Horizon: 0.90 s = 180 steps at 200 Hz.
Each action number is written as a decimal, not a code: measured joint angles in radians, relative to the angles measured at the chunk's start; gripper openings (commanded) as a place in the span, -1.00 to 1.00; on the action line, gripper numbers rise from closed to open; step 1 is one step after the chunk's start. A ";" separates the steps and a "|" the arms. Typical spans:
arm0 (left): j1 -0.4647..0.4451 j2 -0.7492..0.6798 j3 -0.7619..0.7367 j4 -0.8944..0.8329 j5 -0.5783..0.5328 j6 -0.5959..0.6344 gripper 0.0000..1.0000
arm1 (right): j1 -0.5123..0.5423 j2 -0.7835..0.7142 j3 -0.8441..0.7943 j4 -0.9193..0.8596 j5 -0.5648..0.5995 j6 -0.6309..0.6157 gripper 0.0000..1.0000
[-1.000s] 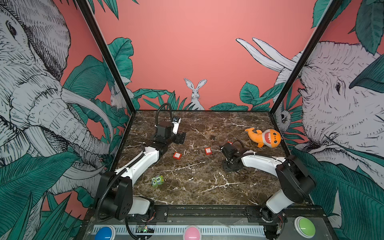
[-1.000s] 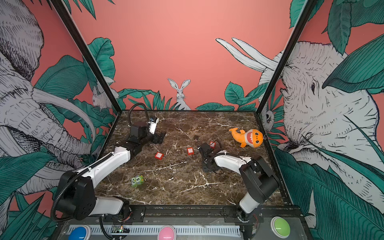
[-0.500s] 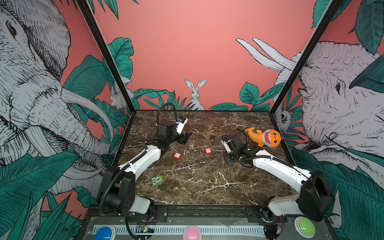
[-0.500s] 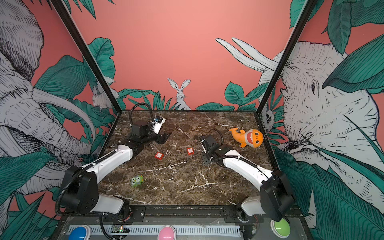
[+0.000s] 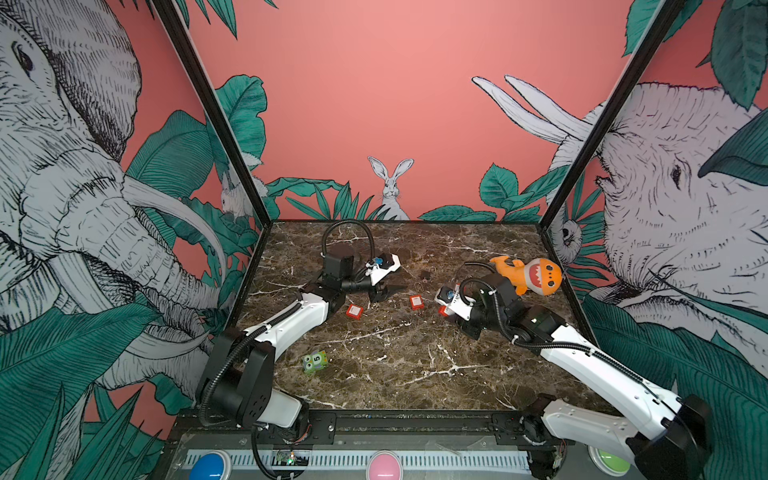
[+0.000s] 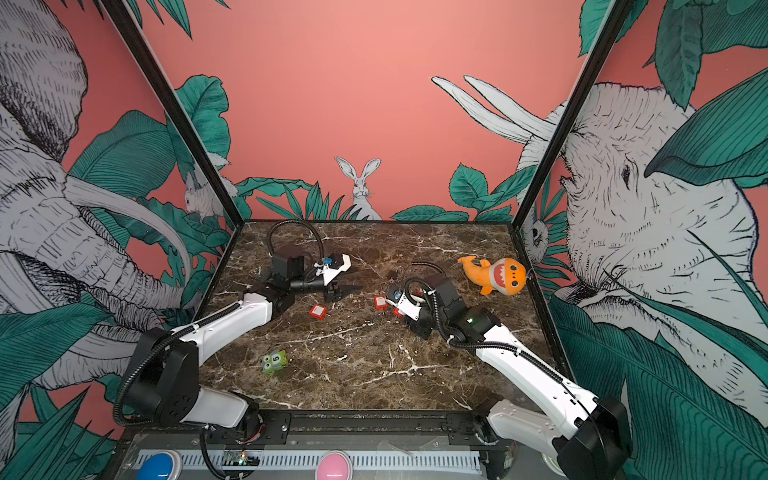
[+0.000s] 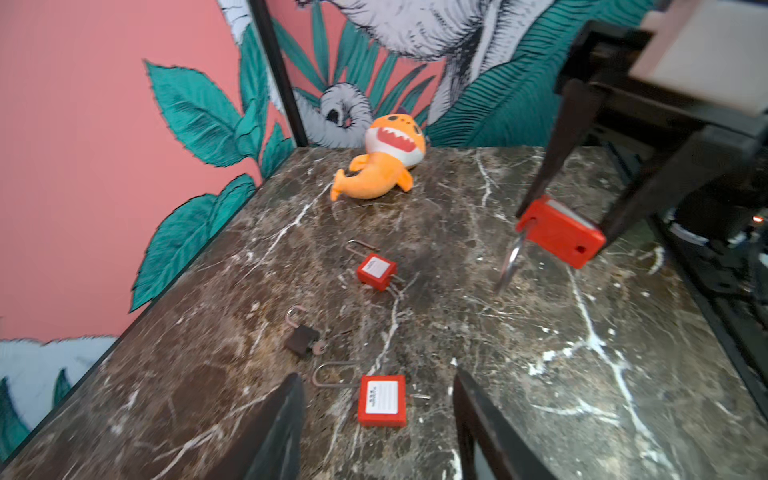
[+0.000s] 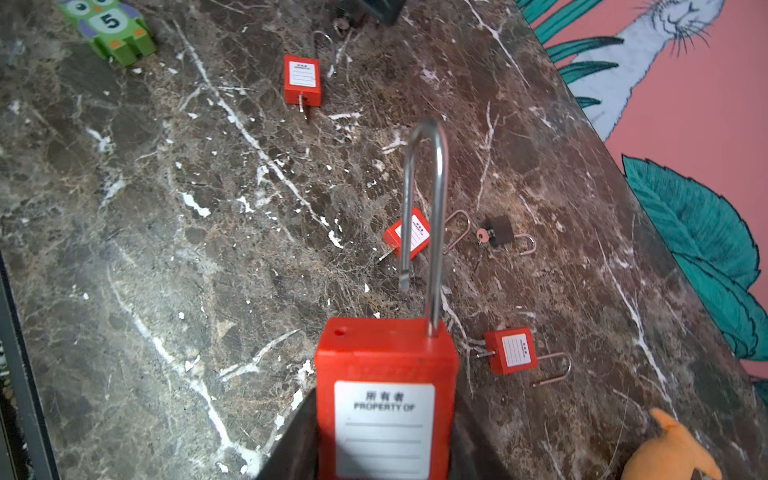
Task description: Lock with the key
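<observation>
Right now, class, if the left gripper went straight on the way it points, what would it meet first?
Probably the red padlock lying label-up on the table, framed between the left gripper's open jaws; depth is unclear.

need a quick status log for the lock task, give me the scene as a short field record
left gripper: open, empty
right gripper: shut on held red padlock
shackle: open, one leg free
loose red padlocks: three, keys inserted
dark padlock: loose beside them
other: orange shark toy, green owl block
</observation>
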 measured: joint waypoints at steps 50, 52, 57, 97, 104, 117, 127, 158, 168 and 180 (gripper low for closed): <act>-0.050 -0.049 0.000 -0.097 0.049 0.135 0.11 | 0.000 0.029 0.002 -0.004 -0.073 -0.089 -0.47; -0.052 -0.050 0.000 -0.100 0.051 0.139 0.11 | 0.000 0.030 0.002 -0.003 -0.075 -0.092 -0.47; -0.054 -0.053 0.000 -0.110 0.052 0.146 0.11 | 0.000 0.032 0.002 -0.002 -0.079 -0.095 -0.47; -0.075 -0.055 0.000 -0.166 0.060 0.175 0.00 | 0.000 0.035 0.002 0.008 -0.092 -0.112 -0.50; -0.081 -0.055 0.000 -0.171 0.062 0.179 -0.01 | 0.000 0.035 0.002 0.009 -0.092 -0.113 -0.50; -0.089 -0.054 0.000 -0.179 0.065 0.184 -0.06 | 0.000 0.035 0.002 0.011 -0.092 -0.114 -0.52; -0.093 -0.050 0.002 -0.185 0.068 0.183 -0.11 | 0.000 0.035 0.002 0.014 -0.092 -0.116 -0.53; -0.103 -0.021 0.010 -0.193 0.074 0.178 -0.27 | 0.000 0.037 0.002 0.025 -0.086 -0.121 -0.54; -0.106 -0.014 0.011 -0.194 0.074 0.177 -0.30 | 0.000 0.037 0.002 0.028 -0.084 -0.122 -0.54; -0.112 -0.007 0.014 -0.195 0.074 0.177 -0.35 | 0.000 0.037 0.002 0.034 -0.082 -0.124 -0.54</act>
